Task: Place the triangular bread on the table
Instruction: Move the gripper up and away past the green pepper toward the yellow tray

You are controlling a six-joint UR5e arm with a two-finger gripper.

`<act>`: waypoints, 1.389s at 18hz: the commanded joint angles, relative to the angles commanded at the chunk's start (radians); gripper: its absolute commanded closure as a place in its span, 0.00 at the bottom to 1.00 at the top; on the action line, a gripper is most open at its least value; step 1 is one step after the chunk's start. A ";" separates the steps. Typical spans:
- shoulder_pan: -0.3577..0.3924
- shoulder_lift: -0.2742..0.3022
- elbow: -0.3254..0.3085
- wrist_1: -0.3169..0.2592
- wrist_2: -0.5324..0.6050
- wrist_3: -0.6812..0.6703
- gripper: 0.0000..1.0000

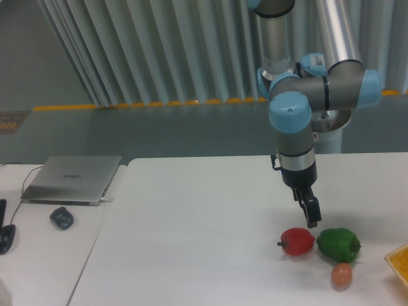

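At the near right edge, a golden-orange sliver (400, 262) — likely the triangular bread, mostly cropped — lies on the desk (191, 242). Farther in sit an egg-shaped item (342, 275), green pepper (338, 245) and red pepper (298, 241). The pincer (312, 213) hovers above — grasping nothing; its opening is unclear.

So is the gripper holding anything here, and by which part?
Nothing visible: the two-finger gripper hangs well above the red pepper and green pepper, with no object between its fingers.
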 joint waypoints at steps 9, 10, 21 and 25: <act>0.066 0.005 0.009 0.008 -0.003 -0.006 0.00; 0.074 0.006 0.009 0.006 -0.002 -0.006 0.00; 0.189 0.006 0.005 0.075 -0.101 0.006 0.00; 0.224 0.005 -0.005 0.084 -0.094 0.012 0.00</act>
